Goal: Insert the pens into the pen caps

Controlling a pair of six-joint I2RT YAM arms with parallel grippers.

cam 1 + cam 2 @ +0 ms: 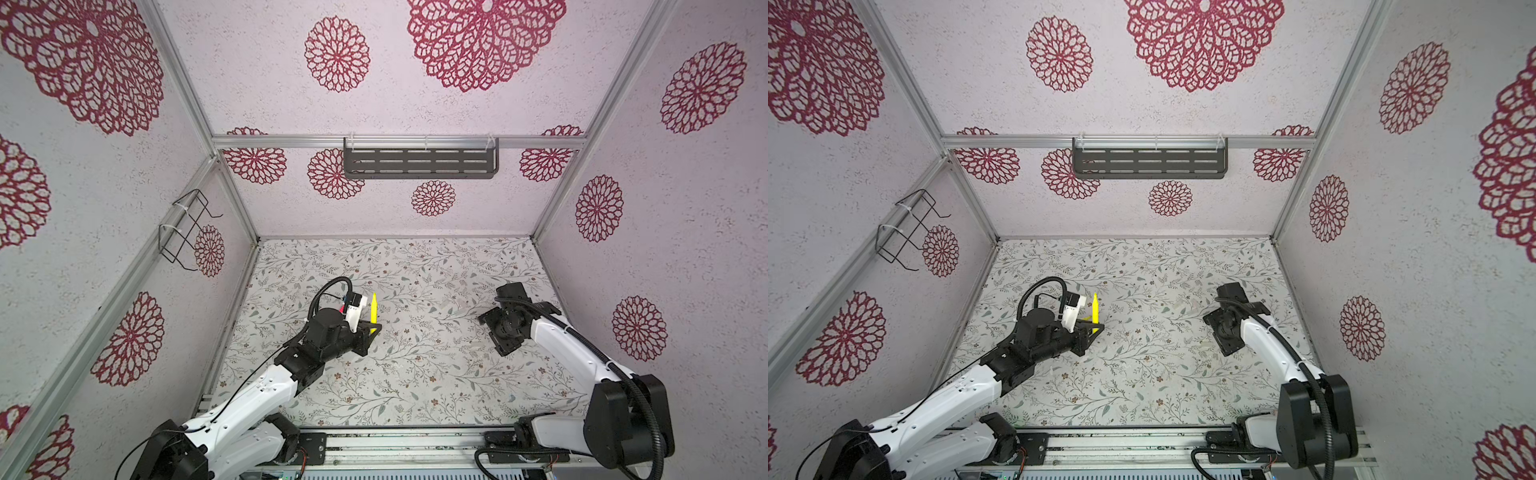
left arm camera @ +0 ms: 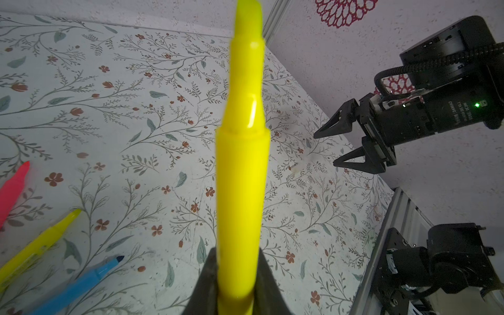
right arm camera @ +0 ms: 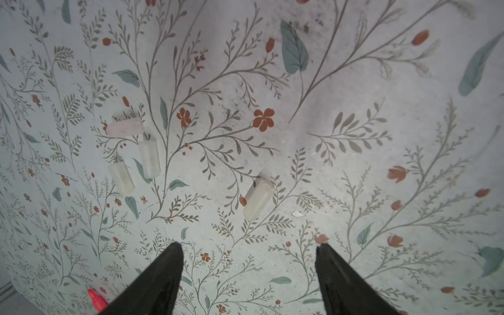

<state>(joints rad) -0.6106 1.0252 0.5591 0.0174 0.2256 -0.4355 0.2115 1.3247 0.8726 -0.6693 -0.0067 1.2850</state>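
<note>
My left gripper point(image 1: 371, 328) point(image 2: 236, 252) is shut on a yellow pen point(image 1: 374, 309) point(image 1: 1095, 309) point(image 2: 241, 177), held above the floral mat with its tapered tip pointing away from the jaws. In the left wrist view a red-pink pen point(image 2: 12, 188), a second yellow pen point(image 2: 38, 245) and a blue pen point(image 2: 81, 281) lie on the mat. My right gripper point(image 1: 490, 328) point(image 3: 248, 245) point(image 2: 327, 148) hangs open over the mat, nothing between its fingers. Several translucent pen caps lie ahead of it: one nearest point(image 3: 257, 201), and a cluster of three point(image 3: 149, 159) off to one side.
A red pen tip point(image 3: 96, 298) shows beside a right fingertip. A black slotted shelf point(image 1: 419, 162) hangs on the back wall and a wire basket point(image 1: 187, 228) on the left wall. An aluminium rail point(image 1: 415, 444) runs along the mat's front edge.
</note>
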